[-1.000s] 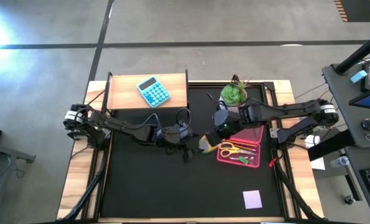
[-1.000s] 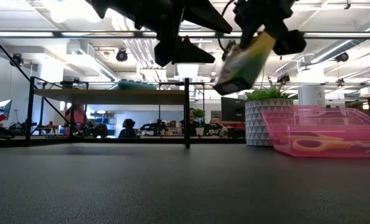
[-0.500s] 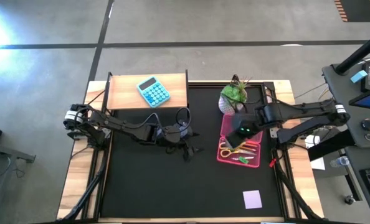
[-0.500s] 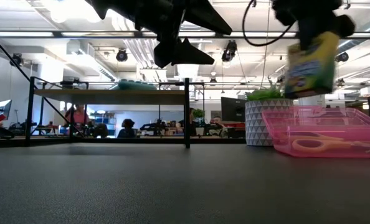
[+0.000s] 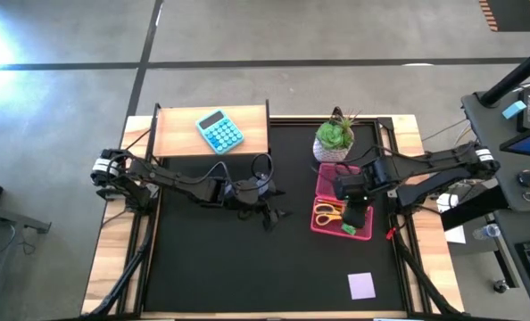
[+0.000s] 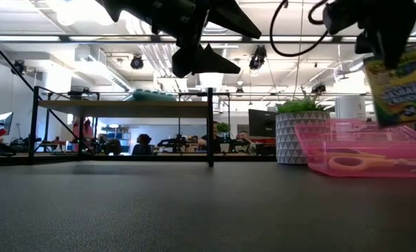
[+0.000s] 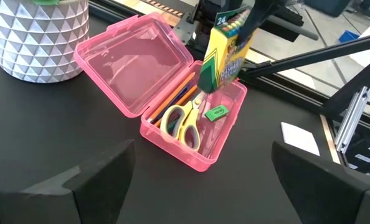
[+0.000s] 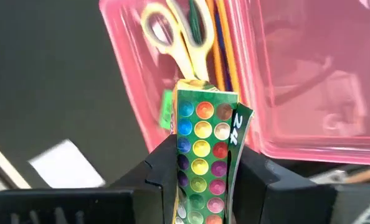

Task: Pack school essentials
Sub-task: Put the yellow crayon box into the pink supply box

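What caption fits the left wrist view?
Right end effector holds crayon box above open pink case.

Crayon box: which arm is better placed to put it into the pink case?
Right. The right claw already grips the crayon box above the open pink case; the left claw hangs open over the mat, holding nothing.

Setting: open-plan robotics lab or workshop hall.
- Floor [image 5: 336, 36]: grey polished concrete with dark taped lines, seen from above.
- Worktop [image 5: 247, 267]: black mat in a wooden frame, dark arms mounted at both sides.
- Wooden shelf [image 5: 180, 134] on a black metal frame at the worktop's back edge.
- Ceiling [image 6: 124, 52]: exposed ducts, pipes and strip lights.
- Background: rows of benches with equipment; seated people [image 6: 143, 143] at them.
- Neighbouring workstation [image 5: 524, 134] at the right edge, carrying electronic gear.
- Hazard-striped marking [image 5: 515, 13] on the floor, top right corner.
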